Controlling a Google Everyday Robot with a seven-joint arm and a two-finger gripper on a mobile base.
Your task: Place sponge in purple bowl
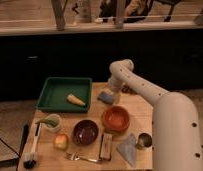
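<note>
The sponge (107,97) is a small flat blue-grey pad lying on the wooden table (145,112), at its back middle, just right of the green tray. The purple bowl (86,132) is dark maroon and glossy. It stands empty near the table's front middle, left of the orange bowl (116,118). My gripper (111,90) hangs down from the white arm and sits directly over the sponge's far edge, a little above it. The sponge's far part is hidden behind the gripper.
A green tray (55,86) at the back left holds a tan object (75,100). Along the front are a cup (52,122), an apple (60,141), a brush (31,151), a fork (82,158), a tan-and-white block (106,146), a grey-blue cloth (128,148) and a metal cup (143,141).
</note>
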